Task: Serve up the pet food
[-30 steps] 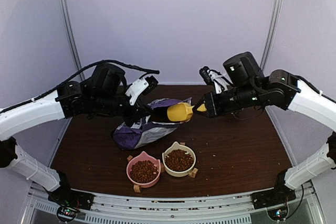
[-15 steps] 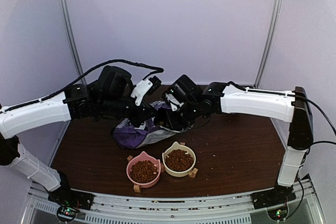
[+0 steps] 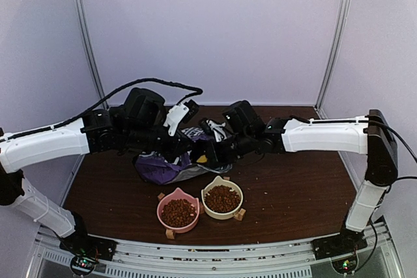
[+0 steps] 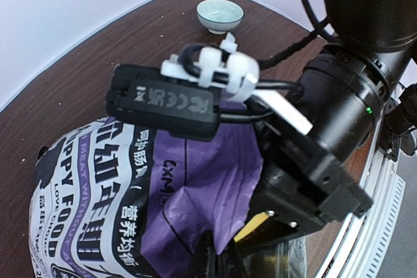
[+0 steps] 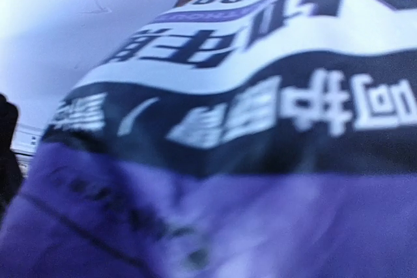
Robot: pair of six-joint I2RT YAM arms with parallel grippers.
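Observation:
The pet food is dark-brown kibble heaped in a pink bowl (image 3: 178, 211) and a cream bowl (image 3: 222, 198) at the table's front. The purple "PUPPY FOOD" bag (image 3: 161, 166) lies behind them. My left gripper (image 3: 178, 150) is shut on the purple flap at the bag's mouth (image 4: 221, 260). My right gripper (image 3: 208, 154) is shut on the yellow scoop (image 4: 256, 230) and reaches into the bag's mouth. The scoop's cup is hidden inside; only a sliver of yellow shows (image 3: 203, 158). The right wrist view shows only the blurred bag (image 5: 215, 128); its fingers are hidden.
A small pale-green cup (image 4: 220, 14) stands on the brown table (image 3: 293, 180) at the back right, to the right of the bag. Stray crumbs lie near the bowls. Both arms cross over the table's middle. White walls enclose the back and sides.
One second ago the right gripper held the scoop in the open beside the bag. It has since moved left and down into the bag's mouth. The left gripper keeps its hold on the flap.

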